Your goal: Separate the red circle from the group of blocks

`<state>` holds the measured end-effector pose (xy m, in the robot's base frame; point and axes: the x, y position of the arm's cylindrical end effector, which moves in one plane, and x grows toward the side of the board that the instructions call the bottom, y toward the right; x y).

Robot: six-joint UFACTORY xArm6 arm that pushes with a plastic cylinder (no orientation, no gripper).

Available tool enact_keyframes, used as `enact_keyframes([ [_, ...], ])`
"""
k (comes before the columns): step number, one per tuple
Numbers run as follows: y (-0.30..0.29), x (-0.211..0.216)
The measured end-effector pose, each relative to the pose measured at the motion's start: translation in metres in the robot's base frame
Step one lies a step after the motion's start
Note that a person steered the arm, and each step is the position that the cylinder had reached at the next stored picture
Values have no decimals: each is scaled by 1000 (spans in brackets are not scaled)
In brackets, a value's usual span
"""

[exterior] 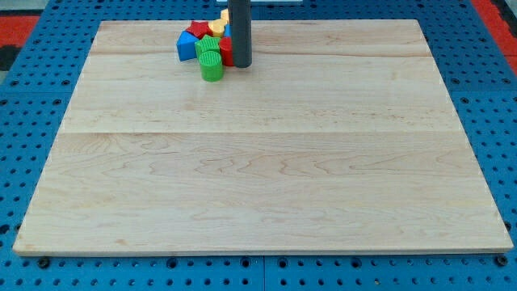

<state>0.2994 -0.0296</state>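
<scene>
- The blocks are bunched at the top of the board (258, 162), left of centre; the rest of the wood is bare.
- The tip (241, 65) is planted at the right edge of the bunch; nothing is gripped, since the rod (240, 28) can only push, and it appears to touch the red piece beside it.
- The red circle (227, 50) is judged to be the red block just left of the rod, partly hidden by it; its round shape cannot be confirmed.
- A green cylinder (211, 66) stands at the bunch's lower edge; a blue block (187, 47) lies at its left; a red star-like block (199, 29) and a yellow block (224, 16) sit toward the top.
- For a clean separation, the tip is best brought between the red circle and the green and blue blocks; a push toward the frame's right or bottom is then favoured.
- A slow, centred push is advised; an off-centre contact is likely to let the round block roll aside or drag neighbours along.
</scene>
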Motion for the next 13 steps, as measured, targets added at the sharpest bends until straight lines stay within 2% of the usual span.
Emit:
enact_keyframes([
  [5,12,42],
  [6,-17,73],
  [7,-44,81],
  [9,-187,24],
  [11,-199,-108],
  [12,-194,-108],
  [13,-157,-107],
])
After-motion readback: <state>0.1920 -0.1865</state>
